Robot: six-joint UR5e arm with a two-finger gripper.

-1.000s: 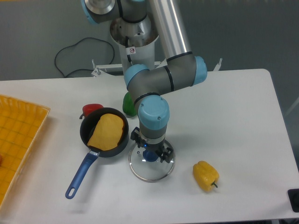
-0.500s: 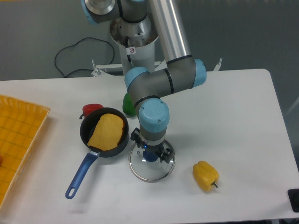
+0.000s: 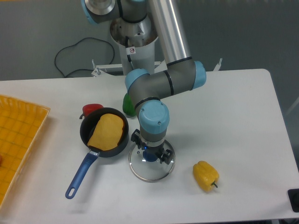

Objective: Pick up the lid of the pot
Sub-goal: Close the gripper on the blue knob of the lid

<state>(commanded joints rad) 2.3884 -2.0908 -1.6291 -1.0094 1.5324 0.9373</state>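
The table (image 3: 243, 116) appears bright and evenly lit from a source that cannot be determined, with faint, soft-edged shadows, small glints on the lid (image 3: 148, 173) and slightly soft fine detail.

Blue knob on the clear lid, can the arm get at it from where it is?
Likely yes: the open gripper appears over the lid, its fingers on either side of the blue knob in this view, with nothing visible between.

Claw (image 3: 151, 145) spread over clear pot lid (image 3: 152, 172), blue-handled pan (image 3: 112, 151) beside, yellow pepper (image 3: 205, 175) near
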